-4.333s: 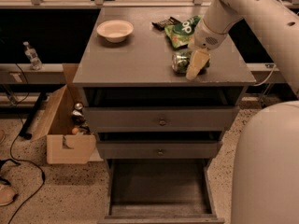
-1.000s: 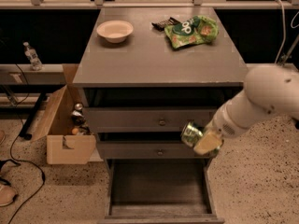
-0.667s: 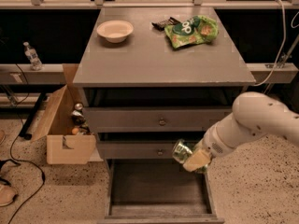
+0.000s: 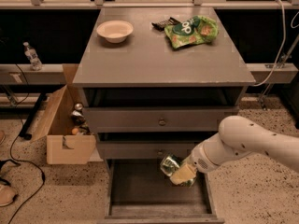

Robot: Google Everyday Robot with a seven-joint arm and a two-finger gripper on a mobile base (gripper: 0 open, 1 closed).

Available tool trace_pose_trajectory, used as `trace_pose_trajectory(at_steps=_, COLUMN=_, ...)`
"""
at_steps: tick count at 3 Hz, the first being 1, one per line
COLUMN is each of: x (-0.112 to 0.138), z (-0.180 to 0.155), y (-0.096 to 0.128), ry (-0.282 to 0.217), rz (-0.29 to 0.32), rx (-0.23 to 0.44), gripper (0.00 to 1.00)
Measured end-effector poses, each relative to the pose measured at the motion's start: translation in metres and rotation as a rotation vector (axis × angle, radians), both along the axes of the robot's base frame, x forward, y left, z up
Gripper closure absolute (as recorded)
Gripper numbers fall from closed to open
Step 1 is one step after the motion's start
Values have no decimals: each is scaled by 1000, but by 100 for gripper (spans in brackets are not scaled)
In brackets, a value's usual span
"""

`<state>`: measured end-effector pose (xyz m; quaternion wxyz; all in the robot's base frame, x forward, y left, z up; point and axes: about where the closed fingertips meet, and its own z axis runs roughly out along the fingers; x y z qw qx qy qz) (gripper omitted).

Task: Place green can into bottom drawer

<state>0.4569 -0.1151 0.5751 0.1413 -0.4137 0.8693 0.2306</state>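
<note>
Hand (image 4: 181, 172) lower, over bottom drawer (image 4: 138, 191) (clasping can (image 4: 168, 164))

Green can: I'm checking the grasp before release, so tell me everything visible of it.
The green can is a small shiny metal drink can, green-sided, its silver end turned up toward the camera. It is tilted, not upright, clamped in the tool, whose pale finger crosses its side. It hangs over the open bottom drawer, toward its right side, just below the front of the middle drawer. Nothing but the tool is seen touching it.
</note>
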Motion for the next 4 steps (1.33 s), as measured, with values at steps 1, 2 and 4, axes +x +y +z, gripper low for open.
trace_pose_trajectory(at_steps=1, x=-2, z=-36, y=-5, ry=19, rz=-20, rx=16, gripper=100)
trace_pose_trajectory(at_steps=2, x=0, z=-100, y=-14, ry=36, rz=-46, rx=72, gripper=100)
trace_pose_trajectory(at_steps=4, x=5, z=-233, y=-24, ry=83, rz=-108, rx=209, gripper=100)
